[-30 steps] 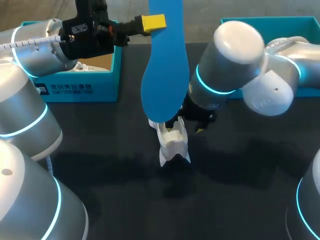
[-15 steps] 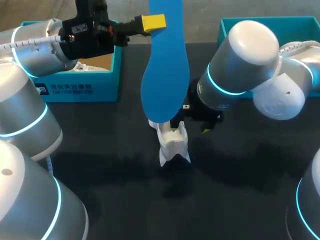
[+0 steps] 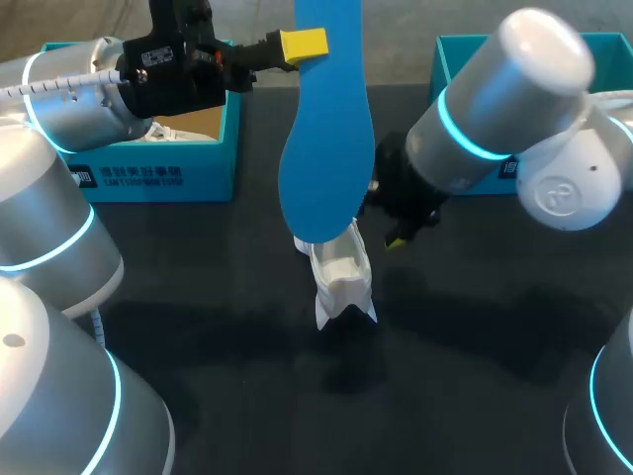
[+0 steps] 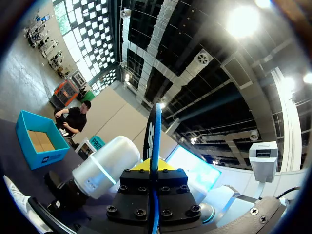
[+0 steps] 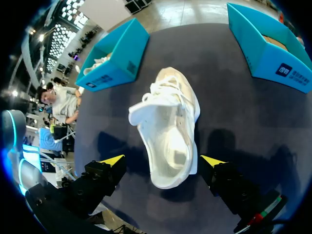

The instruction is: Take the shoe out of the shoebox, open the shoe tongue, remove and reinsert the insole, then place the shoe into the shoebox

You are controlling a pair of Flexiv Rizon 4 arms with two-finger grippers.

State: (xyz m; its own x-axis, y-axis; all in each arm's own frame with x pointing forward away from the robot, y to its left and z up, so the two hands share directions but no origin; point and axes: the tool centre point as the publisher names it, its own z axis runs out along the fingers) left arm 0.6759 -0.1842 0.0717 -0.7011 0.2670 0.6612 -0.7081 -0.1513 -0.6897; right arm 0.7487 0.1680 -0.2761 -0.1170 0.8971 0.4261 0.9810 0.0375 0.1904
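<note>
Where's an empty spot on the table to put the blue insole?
The near side of the table, in front of the white shoe, is bare. So is the strip between the shoe and the left shoebox. It's crowded mid-table, where the right claw hovers by the shoe.

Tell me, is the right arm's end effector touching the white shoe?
Apart. The right wrist view shows the right end effector open, with dark table visible between each yellow tip and the white shoe.

Dark matte table, soft shadows across it
</note>
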